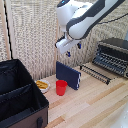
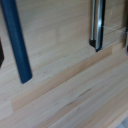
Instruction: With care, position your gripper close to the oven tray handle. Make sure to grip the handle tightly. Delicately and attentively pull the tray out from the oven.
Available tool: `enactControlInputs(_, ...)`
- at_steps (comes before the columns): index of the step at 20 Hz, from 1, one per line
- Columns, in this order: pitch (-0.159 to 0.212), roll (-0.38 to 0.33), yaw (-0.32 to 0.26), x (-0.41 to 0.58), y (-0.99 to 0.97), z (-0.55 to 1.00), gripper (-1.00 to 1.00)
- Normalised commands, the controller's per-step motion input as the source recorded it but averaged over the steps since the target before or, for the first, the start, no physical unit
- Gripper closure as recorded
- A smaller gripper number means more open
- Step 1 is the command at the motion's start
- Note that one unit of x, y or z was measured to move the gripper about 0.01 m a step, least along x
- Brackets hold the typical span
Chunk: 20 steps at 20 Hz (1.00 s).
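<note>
— Where is the oven (image 1: 114, 54) sitting?

— It is sitting at the right edge of the exterior frame, a little above the middle, a dark boxy toaster oven with silvery trim, wider than tall.

— And the oven door (image 1: 96, 73)?

— It is lying open in front of the oven, toward the frame's centre-right: a long, flat, dark glass panel, running diagonally from upper left to lower right.

— Is the handle (image 1: 93, 75) showing?

— Yes, it is running as a thin dark bar along the door's outer long edge, the one facing the lower left of the frame.
</note>
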Motion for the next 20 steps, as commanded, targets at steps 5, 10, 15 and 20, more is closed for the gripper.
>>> enactControlInputs(5, -0.007, -0.298, 0.093, -0.028, -0.38, -0.03, -1.00)
enactControlInputs(10, -0.007, -0.290, 0.063, 0.000, -0.44, -0.07, -1.00)
enactControlInputs(15, -0.001, -0.257, 0.076, 0.000, -0.45, -0.18, -1.00)
enactControlInputs(20, 0.000, -0.265, 0.080, 0.000, -0.41, -0.18, -1.00)
